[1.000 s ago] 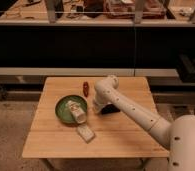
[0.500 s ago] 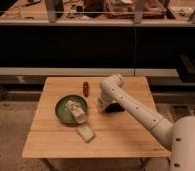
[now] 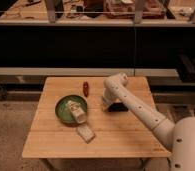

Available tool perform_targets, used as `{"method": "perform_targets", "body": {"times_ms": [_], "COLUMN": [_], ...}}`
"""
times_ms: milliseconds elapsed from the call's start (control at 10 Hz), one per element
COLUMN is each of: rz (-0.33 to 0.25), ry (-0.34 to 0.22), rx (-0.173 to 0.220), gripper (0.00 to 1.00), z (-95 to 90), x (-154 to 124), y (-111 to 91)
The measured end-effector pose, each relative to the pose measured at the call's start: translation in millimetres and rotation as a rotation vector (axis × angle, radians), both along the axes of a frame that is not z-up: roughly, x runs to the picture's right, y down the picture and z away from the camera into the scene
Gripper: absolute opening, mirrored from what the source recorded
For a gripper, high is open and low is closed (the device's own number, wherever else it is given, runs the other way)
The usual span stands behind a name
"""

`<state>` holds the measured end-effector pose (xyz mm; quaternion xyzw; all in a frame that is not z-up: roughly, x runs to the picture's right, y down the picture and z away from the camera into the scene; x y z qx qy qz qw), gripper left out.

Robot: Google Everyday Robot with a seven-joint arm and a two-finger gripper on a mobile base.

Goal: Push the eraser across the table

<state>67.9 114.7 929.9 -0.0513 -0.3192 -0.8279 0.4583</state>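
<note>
The hand [image 3: 109,103], grip unreadable, meets the eraser [image 3: 118,107], lying flat, long axis left-right across the table [image 3: 51,140].

arm [image 3: 141,107]: white, rounded tubular segments with small dark dots along the shell; gripper [image 3: 110,103] at its end, over the table centre.

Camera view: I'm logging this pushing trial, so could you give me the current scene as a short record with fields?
table: light wooden square top
eraser: small black block, right of centre, partly hidden by the arm
gripper: down at the eraser's left side, near the tabletop
bowl: green, left of centre, with a pale object inside
pale block: lying on the table in front of the bowl
red-brown object: toward the far edge, apart from the bowl
contact gripper to eraser: yes
</note>
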Motion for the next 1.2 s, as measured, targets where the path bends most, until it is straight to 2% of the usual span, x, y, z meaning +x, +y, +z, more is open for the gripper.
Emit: {"method": "perform_targets", "body": {"times_ms": [1200], "rz": [0.138], "ry": [0.064], "rx": [-0.022], "gripper": [0.0], "z": [3.1], "x": [71.2], "y": [2.1]}}
